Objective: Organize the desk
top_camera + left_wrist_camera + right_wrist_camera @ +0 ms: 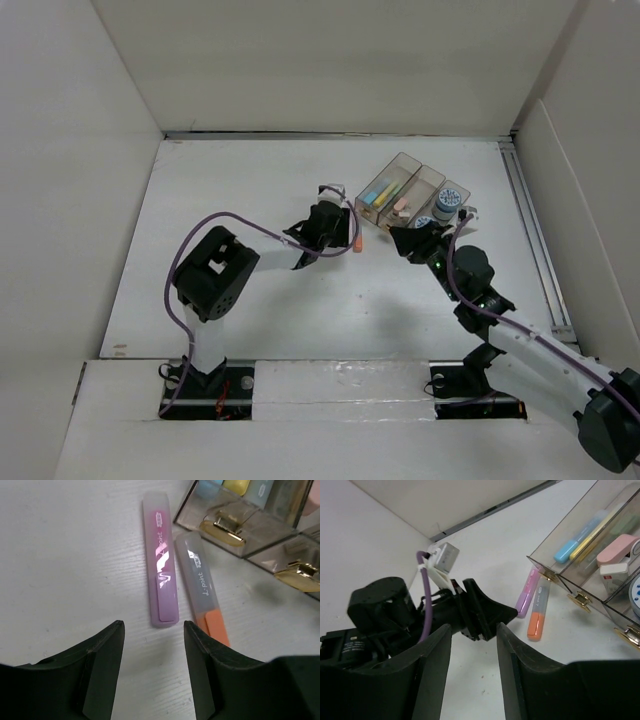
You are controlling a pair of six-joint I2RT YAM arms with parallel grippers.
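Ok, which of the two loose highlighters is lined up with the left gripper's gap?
The purple highlighter: its near end points into the open left gripper. The orange-capped highlighter lies beside it, in front of one finger.

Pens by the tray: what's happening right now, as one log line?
purple pen, orange pen: side by side on desk beside tray | left gripper: open, empty, near pens | right gripper: open, empty
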